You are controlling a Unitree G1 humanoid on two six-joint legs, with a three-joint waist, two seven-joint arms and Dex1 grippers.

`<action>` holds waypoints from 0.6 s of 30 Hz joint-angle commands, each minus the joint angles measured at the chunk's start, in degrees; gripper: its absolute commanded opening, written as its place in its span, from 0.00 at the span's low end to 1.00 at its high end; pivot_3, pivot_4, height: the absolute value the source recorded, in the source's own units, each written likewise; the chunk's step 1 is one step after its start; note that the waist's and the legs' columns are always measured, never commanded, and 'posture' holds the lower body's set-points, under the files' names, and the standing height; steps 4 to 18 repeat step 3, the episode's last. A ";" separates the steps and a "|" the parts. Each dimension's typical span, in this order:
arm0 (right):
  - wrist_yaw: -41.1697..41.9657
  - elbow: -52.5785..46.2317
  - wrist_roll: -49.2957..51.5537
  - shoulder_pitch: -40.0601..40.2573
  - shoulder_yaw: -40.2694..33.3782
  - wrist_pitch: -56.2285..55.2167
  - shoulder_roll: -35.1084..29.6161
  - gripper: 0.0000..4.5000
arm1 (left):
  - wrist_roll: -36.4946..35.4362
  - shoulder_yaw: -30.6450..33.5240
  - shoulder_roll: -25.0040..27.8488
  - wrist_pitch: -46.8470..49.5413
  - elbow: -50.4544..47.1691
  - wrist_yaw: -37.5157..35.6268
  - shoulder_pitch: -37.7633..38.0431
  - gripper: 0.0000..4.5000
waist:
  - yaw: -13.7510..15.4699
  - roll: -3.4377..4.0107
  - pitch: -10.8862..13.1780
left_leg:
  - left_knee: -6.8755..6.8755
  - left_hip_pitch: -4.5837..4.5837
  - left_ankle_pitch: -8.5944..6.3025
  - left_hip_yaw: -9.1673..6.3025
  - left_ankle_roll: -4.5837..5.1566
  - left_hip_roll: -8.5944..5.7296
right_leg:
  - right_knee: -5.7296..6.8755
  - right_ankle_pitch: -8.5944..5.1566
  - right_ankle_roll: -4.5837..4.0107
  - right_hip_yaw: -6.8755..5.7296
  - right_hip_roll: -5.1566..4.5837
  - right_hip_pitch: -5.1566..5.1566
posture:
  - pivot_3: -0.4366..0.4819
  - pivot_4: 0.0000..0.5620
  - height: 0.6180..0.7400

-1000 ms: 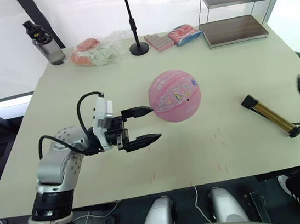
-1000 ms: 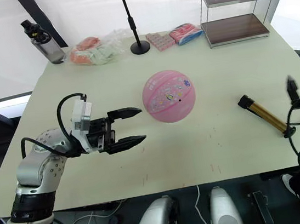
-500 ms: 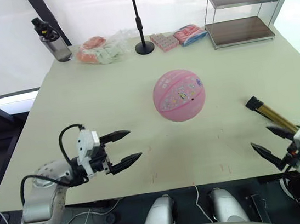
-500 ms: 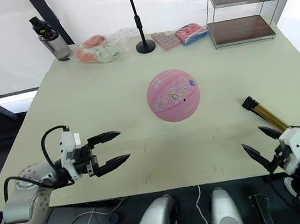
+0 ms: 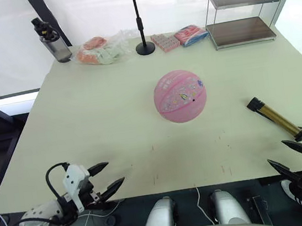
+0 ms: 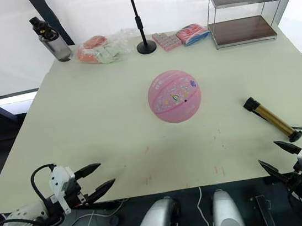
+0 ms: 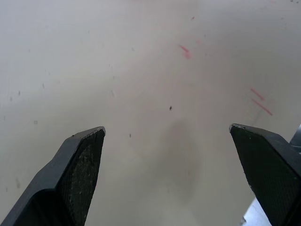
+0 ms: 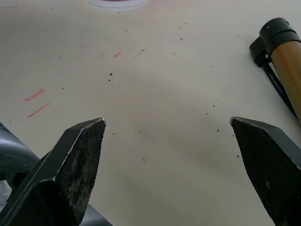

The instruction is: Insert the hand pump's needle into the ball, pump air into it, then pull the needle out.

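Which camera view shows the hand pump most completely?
The right eye view: the whole hand pump lies there on the table, from black cap to hose end. The left eye view shows it nearly as well. The right wrist view shows one black cap and part of the gold barrel.

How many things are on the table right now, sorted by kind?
Balls: 1, the pink ball
Pumps: 1, the hand pump
Bottles: 1, the water bottle
Stand poles: 1, the black stand pole
Shelf racks: 1, the wire shelf rack
Packets: 3, a clear bag of packets, a pink block pack, a red-and-blue packet
Total: 8
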 commanded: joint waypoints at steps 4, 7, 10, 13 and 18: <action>0.20 -2.18 1.68 1.46 -2.72 -0.60 -0.62 0.99 | 1.34 0.82 -1.22 -4.77 -0.15 1.49 0.89 1.00 | 0.10 -0.04 -0.01 | 0.00 -0.01 0.00 -0.01 -0.01 0.00 | -0.01 0.00 0.00 0.02 -0.01 0.00 | 0.48 0.27 1.00; 0.20 -2.18 1.68 1.46 -2.72 -0.60 -0.62 0.99 | 1.34 0.82 -1.22 -4.77 -0.15 1.49 0.89 1.00 | 0.10 -0.04 -0.01 | 0.00 -0.01 0.00 -0.01 -0.01 0.00 | -0.01 0.00 0.00 0.02 -0.01 0.00 | 0.48 0.27 1.00; 0.20 -2.18 1.68 1.46 -2.72 -0.60 -0.62 0.99 | 1.34 0.82 -1.22 -4.77 -0.15 1.49 0.89 1.00 | 0.10 -0.04 -0.01 | 0.00 -0.01 0.00 -0.01 -0.01 0.00 | -0.01 0.00 0.00 0.02 -0.01 0.00 | 0.48 0.27 1.00; 0.20 -2.18 1.68 1.46 -2.72 -0.60 -0.62 0.99 | 1.34 0.82 -1.22 -4.77 -0.15 1.49 0.89 1.00 | 0.10 -0.04 -0.01 | 0.00 -0.01 0.00 -0.01 -0.01 0.00 | -0.01 0.00 0.00 0.02 -0.01 0.00 | 0.48 0.27 1.00; 0.20 -2.18 1.68 1.46 -2.72 -0.60 -0.62 0.99 | 1.34 0.82 -1.22 -4.77 -0.15 1.49 0.89 1.00 | 0.10 -0.04 -0.01 | 0.00 -0.01 0.00 -0.01 -0.01 0.00 | -0.01 0.00 0.00 0.02 -0.01 0.00 | 0.48 0.27 1.00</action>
